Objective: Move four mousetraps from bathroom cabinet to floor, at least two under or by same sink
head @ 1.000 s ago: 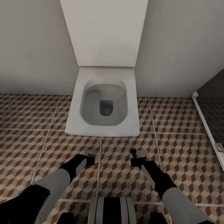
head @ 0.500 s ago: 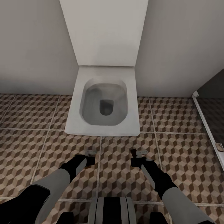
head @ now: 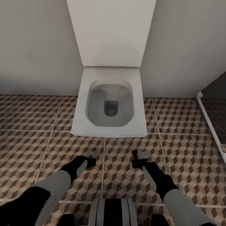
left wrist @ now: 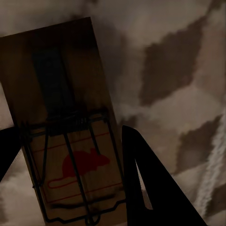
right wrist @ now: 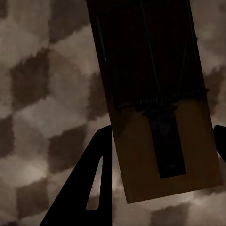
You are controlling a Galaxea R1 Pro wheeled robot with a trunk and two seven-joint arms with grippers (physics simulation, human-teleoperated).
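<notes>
Carrying one mousetrap (left wrist: 70,136) in our left gripper (head: 91,156), another (right wrist: 155,103) clamped in the right gripper (head: 140,156). We face a toilet (head: 110,103), traps held over the tiled floor (head: 28,150) for placing by the sink

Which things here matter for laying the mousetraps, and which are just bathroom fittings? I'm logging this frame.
Part of the job:
- mousetrap held in the left tool
- mousetrap held in the right tool
- bathroom floor, the cube-patterned tiles

Just there:
- white toilet, bowl open
- wall behind it
- white-edged frame at the right
</notes>
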